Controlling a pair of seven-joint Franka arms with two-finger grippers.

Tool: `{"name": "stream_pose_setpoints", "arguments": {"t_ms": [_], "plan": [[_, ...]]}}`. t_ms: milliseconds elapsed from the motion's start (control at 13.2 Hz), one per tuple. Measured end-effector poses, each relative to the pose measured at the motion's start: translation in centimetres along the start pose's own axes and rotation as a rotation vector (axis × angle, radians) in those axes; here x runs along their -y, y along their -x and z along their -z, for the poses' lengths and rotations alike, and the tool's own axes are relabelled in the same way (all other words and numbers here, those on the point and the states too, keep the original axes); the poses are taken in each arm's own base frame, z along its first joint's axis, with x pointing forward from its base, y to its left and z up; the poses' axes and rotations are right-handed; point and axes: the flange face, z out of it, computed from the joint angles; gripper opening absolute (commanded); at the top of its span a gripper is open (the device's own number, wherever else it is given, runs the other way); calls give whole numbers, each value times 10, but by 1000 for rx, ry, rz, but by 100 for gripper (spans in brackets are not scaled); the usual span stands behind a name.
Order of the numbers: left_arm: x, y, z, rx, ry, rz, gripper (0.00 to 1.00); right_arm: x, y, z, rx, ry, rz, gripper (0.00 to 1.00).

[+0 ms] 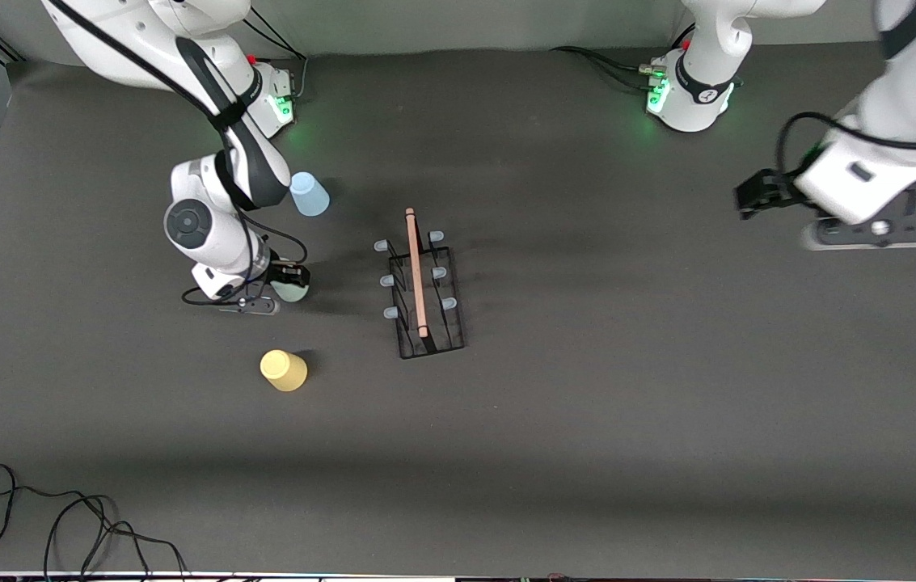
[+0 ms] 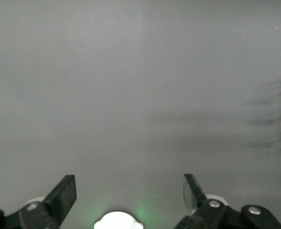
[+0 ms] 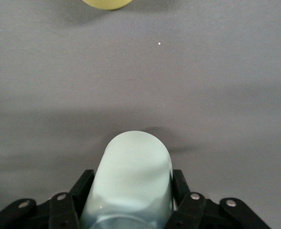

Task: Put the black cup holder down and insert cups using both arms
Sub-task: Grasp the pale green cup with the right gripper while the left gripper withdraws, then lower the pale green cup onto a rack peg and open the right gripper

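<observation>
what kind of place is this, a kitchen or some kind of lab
Most likely a robotics lab, not a kitchen: two white arms bolted to a dark covered table, loose cables at its edge, and only test props out, a black cup holder and plastic cups.

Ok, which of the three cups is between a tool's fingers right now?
The pale grey-green cup, between the fingers of the right tool. The light blue cup and yellow cup stand free on the table.
</observation>
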Motion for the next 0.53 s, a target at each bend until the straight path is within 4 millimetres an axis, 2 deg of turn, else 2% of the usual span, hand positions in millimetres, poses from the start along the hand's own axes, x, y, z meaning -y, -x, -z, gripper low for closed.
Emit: {"name": "stream_pose_setpoints", "arguments": {"t_ms": [152,304,380,532], "plan": [[34,0,1,1,7,24,100,2,5,54,0,-14,-26,0],[48,0,3,-3,11,42,100,10,11,108,-19,-54,-109,0],[49,1,4,-4,12,43,100,23,14,128,-36,-78,-153,0],[49,1,4,-5,14,43,100,74,26,147,-54,-110,-213,0]]}}
